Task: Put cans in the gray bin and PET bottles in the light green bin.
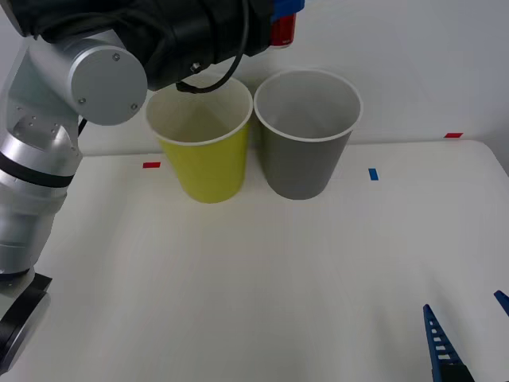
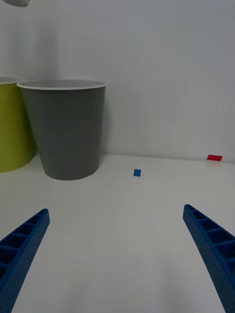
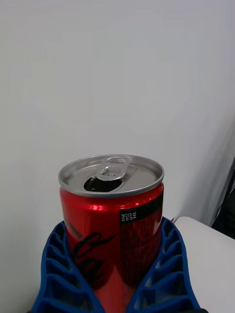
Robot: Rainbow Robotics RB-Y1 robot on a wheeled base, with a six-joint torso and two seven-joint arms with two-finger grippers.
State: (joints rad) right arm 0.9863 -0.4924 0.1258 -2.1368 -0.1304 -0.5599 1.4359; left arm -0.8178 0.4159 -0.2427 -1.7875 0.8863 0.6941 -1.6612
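- the left gripper (image 3: 115, 288) is clamped on a red can (image 3: 111, 220), its blue ribbed fingers (image 3: 58, 269) wrapped around the can's lower body on both sides.
- the can stands upright in the grip, its silver top facing the wrist camera with the pull tab lifted and the mouth open.
- in the front view the red can (image 1: 282, 30) is high at the top edge, behind and above the rims of the two bins, roughly over the gap between them and nearer the gray one; a little blue of the left gripper (image 1: 286, 8) shows above it.
- the left arm (image 1: 71, 103) reaches across from the left side, its dark forearm passing over the back rim of the light green bin (image 1: 203, 163).
- the gray bin (image 1: 304, 155) stands upright on the white table (image 1: 262, 294), just beside the light green bin on its right; both show white insides.
- the right gripper (image 1: 465, 326) sits low at the near right corner of the table, fingers spread wide apart, holding nothing.
- from the right wrist, the gray bin (image 2: 66, 129) and part of the light green bin (image 2: 12, 127) stand well ahead of the right gripper (image 2: 117, 259).
- small red and blue tape marks (image 1: 373, 173) lie on the table near the bins.
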